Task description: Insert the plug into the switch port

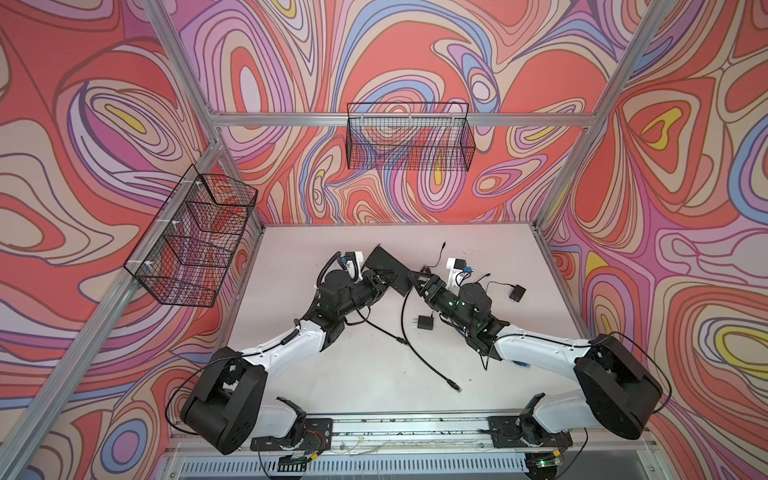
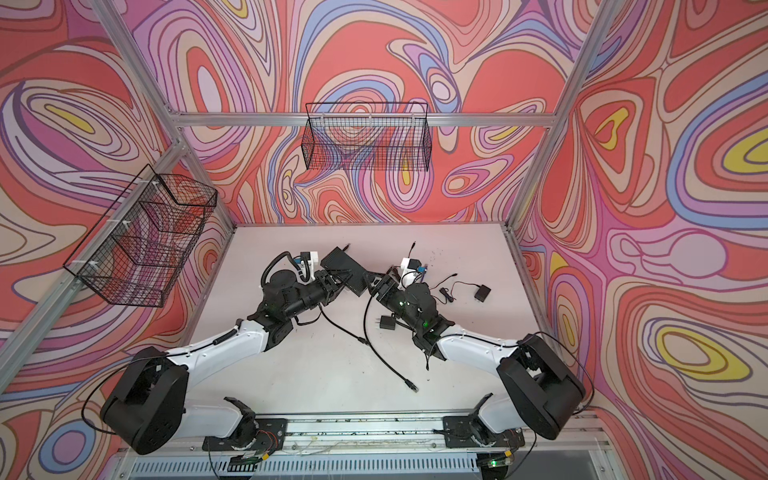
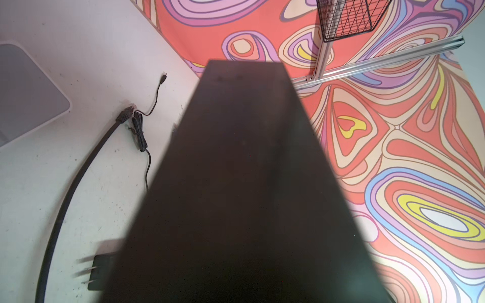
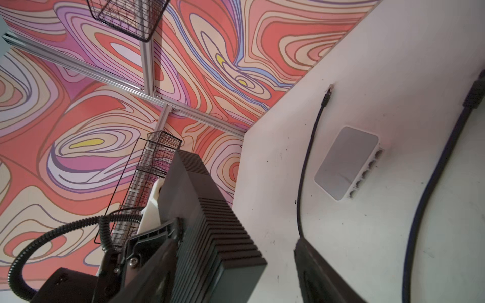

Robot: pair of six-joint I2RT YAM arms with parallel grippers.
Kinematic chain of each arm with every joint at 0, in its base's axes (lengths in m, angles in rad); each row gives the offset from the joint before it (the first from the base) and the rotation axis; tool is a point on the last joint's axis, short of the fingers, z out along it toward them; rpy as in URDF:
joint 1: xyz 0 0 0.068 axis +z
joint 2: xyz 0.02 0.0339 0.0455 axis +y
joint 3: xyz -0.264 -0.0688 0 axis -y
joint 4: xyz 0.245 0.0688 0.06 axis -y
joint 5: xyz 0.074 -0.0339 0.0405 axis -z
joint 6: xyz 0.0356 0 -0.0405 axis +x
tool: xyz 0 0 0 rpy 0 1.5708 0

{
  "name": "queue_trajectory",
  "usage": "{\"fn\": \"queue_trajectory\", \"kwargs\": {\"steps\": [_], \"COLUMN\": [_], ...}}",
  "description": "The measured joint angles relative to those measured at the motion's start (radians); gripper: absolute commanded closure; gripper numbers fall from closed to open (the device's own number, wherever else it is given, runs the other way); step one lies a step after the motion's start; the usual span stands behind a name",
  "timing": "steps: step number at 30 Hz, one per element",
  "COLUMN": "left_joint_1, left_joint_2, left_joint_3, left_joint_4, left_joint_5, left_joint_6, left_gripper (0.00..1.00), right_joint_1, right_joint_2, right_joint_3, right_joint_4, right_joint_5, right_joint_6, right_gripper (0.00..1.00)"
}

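Black ribbed metal box (image 1: pixel 384 264), likely the switch, sits at about 12 o'clock from the middle of the white table (image 1: pixel 353 382) (12 = back wall). It looks raised and tilted, not lying flat. Clamped on it from its 8 o'clock side is the left gripper (image 1: pixel 376 276); the grip shows plainly in the right wrist view. Just at the box's 4 o'clock corner is the right gripper (image 1: pixel 413 277), jaws apart and holding nothing. The right wrist view shows one finger (image 4: pixel 315 270) with a clear gap to the box; I can't make out the other finger.

Progress looks early. The plug (image 1: pixel 456 388) on the end of a black network cable (image 1: pixel 433 370) lies loose on the table at about 4 o'clock, well apart from both grippers. A second cable end (image 1: pixel 402 341) lies near the middle, also loose. No plug sits in any port I can see. By my read, everything is left to do: pick up a plug, line it up with a port, push it in.

Hidden or unclear:
- The box's ports show in no view.
- The left wrist view is mostly blocked by the box, and the left fingers are not visible there.
- A white plastic switch (image 4: pixel 343 160) with a row of empty ports lies flat on the table in the right wrist view. I can't find it in the top views.
- I can't tell which device is the target.
- Two black power adapters with thin wires add clutter, one near the middle (image 1: pixel 424 322) and one at 2 o'clock (image 1: pixel 517 293).
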Motion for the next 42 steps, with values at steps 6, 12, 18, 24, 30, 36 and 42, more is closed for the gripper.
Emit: {"fn": "queue_trajectory", "kwargs": {"steps": [6, 12, 18, 24, 30, 36, 42], "left_joint_1": [0.002, 0.002, 0.023, 0.028, 0.025, 0.024, 0.024], "left_joint_2": [0.000, 0.028, 0.039, 0.039, 0.040, 0.055, 0.057], "left_joint_3": [0.005, 0.027, 0.036, 0.039, 0.040, 0.040, 0.035], "left_joint_4": [-0.020, -0.006, 0.013, 0.015, 0.004, 0.037, 0.094], "left_joint_5": [0.049, 0.100, 0.125, 0.129, 0.103, 0.064, 0.030], "left_joint_6": [0.006, 0.006, -0.024, -0.019, -0.025, -0.074, -0.107], "left_gripper": [0.87, 0.87, 0.83, 0.66, 0.55, 0.56, 0.60], "right_joint_1": [-0.035, -0.054, -0.083, -0.086, -0.074, -0.050, -0.029], "right_joint_2": [0.001, 0.034, 0.093, 0.108, 0.108, 0.107, 0.134], "right_joint_3": [0.014, 0.042, 0.050, 0.050, 0.051, 0.060, 0.061], "right_joint_4": [-0.019, 0.031, 0.150, 0.185, 0.189, 0.189, 0.267], "right_joint_5": [-0.119, -0.232, -0.294, -0.304, -0.306, -0.260, -0.196], "right_joint_6": [-0.016, -0.007, 0.063, 0.081, 0.058, 0.041, 0.069], "right_gripper": [0.40, 0.58, 0.81, 0.99, 1.00, 1.00, 1.00]}}
